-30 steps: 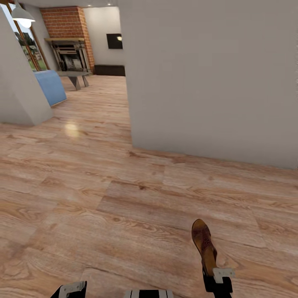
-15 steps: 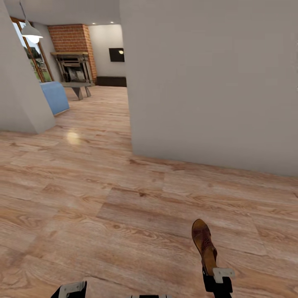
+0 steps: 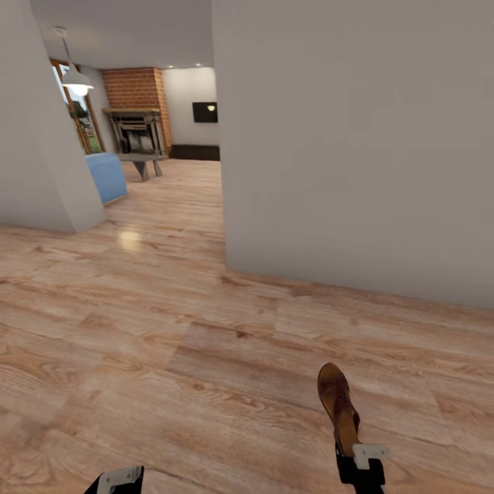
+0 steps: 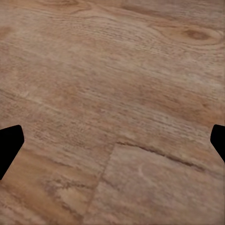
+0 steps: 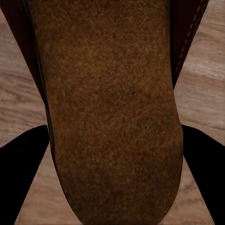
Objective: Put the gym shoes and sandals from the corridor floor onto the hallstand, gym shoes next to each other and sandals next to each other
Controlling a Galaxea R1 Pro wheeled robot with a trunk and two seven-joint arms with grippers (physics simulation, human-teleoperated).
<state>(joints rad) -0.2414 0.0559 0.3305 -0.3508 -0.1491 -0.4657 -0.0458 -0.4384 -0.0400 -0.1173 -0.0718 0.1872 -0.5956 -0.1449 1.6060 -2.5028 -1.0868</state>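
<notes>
1. The right tool (image 3: 348,458) is clamped on a dark brown sandal (image 3: 337,405) at the lower right of the head view; the sandal points forward, away from the robot, above the corridor floor (image 3: 206,357).
2. In the right wrist view, the sandal's tan footbed (image 5: 112,117) lies between the two black fingers (image 5: 23,178), which press against its sides.
3. The left tool (image 4: 112,145) stands wide, holding nothing; its black fingertips (image 4: 8,145) sit at opposite edges of the left wrist view, over bare wood-grain planks.
4. The left tool's white bracket (image 3: 118,478) shows at the lower left of the head view.
5. A plain grey wall (image 3: 357,137) stands ahead.
6. To its left, an opening shows a red brick fireplace (image 3: 140,113), a blue seat (image 3: 106,176), a pendant lamp (image 3: 75,79) and a dark wall screen (image 3: 204,112).
7. No brand, label or writing is legible.
</notes>
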